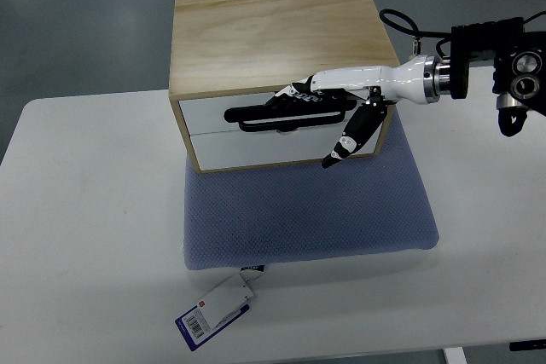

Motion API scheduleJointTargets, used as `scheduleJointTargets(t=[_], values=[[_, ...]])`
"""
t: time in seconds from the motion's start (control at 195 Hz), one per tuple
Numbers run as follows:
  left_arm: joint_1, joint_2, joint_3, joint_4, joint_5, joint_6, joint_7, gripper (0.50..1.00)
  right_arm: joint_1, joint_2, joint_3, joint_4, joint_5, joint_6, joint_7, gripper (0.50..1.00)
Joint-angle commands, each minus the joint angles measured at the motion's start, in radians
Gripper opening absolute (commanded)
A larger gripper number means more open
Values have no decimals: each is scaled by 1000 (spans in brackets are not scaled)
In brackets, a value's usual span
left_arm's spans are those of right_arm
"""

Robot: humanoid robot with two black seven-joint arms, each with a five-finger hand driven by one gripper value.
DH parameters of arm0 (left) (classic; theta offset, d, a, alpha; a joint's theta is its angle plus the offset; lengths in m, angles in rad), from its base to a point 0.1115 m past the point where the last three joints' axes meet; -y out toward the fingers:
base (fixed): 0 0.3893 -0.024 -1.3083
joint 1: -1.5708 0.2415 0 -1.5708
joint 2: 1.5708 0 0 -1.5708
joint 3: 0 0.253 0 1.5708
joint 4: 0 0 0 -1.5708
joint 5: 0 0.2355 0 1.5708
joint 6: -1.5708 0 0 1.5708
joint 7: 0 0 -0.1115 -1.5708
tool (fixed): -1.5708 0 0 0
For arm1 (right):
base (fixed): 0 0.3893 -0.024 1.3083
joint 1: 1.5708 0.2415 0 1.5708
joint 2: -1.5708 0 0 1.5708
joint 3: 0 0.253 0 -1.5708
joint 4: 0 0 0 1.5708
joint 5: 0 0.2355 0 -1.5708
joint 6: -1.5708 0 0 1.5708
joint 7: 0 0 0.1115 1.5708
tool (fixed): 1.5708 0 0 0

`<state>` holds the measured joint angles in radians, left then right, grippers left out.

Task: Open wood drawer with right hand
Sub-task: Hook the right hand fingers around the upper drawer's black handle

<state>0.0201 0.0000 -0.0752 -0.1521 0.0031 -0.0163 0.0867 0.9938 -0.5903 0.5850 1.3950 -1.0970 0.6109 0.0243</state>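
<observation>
On the blue cushion (307, 210) sits the wood drawer box (277, 49), white front facing us, and the right hand (328, 100) reaches in from the right, fingers (294, 95) curled over the black handle (286, 117) of the upper drawer (213, 112), thumb (350, 138) pointing down. Drawer front flush, looks closed.

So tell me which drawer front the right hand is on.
The upper drawer, the one with the black handle; the right hand has fingers at that handle. The lower front is untouched.

robot hand (328, 100) fingertips hidden behind handle (286, 117) — grip unclear
</observation>
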Motion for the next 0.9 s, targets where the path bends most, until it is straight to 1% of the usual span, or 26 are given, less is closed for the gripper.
scheduleJointTargets(t=[0.0,0.721,0.895], values=[[0,0,0,-1,0,-1,-1,1000,0,20,-8,-24,-17,0,0,938],[0,0,0,0,0,-1,1,1000,-1,58,-30,-105,-49,0,0,938],[0,0,0,0,0,-1,-1,1000,-1,58,-30,-108,-49,0,0,938]])
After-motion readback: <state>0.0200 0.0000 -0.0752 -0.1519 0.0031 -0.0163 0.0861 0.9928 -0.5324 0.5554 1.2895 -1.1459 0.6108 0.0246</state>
